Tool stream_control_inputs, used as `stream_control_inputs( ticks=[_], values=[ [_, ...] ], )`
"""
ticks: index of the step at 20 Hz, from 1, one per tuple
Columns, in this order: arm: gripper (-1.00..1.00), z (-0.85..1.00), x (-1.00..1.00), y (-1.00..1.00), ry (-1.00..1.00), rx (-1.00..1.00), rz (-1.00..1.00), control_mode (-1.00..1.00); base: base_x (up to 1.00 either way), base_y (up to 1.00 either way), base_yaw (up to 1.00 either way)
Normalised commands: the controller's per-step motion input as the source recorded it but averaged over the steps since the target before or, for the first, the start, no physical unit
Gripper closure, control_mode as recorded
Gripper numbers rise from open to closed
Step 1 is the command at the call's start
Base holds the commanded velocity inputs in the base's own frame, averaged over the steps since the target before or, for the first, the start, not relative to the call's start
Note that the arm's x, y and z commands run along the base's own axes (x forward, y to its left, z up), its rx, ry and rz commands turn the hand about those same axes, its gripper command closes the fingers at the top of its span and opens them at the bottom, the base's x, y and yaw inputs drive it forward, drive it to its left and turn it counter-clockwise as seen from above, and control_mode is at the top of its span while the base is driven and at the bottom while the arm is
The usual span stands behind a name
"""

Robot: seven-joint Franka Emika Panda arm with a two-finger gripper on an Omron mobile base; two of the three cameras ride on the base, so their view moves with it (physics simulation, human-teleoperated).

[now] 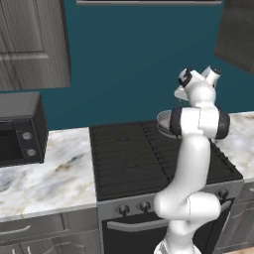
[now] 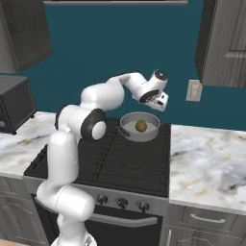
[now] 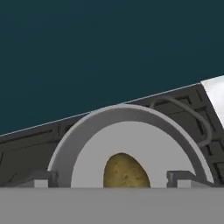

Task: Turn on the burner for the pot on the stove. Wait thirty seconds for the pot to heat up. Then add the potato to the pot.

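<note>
The grey pot [image 2: 144,136] stands on the back right burner of the black stove [image 2: 115,158]. The olive-brown potato [image 2: 141,126] lies inside the pot on its pale floor. My gripper [image 2: 153,103] hangs just above the pot's far rim, open and holding nothing. In the hand view the two fingertips [image 3: 181,177] stand wide apart, and the gripper [image 3: 111,179] looks down at the potato [image 3: 124,168] within the pot's rim [image 3: 78,135]. In the left base view the arm covers most of the pot [image 1: 162,119].
Round knobs [image 2: 122,202] line the stove's grey front panel above the oven handle. Marble counters [image 2: 206,158] flank the stove. A dark microwave [image 1: 20,129] sits on the left counter. Wall cabinets [image 2: 226,43] hang above, and a wall outlet [image 2: 194,90] is above the right counter.
</note>
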Motion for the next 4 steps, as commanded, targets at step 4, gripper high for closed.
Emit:
stream_control_inputs(
  ticks=[4],
  values=[
    [-1.0, 0.84, -0.02, 0.42, -0.21, -0.17, 0.0, -1.0, 0.0, 0.0, 0.0]
  ],
)
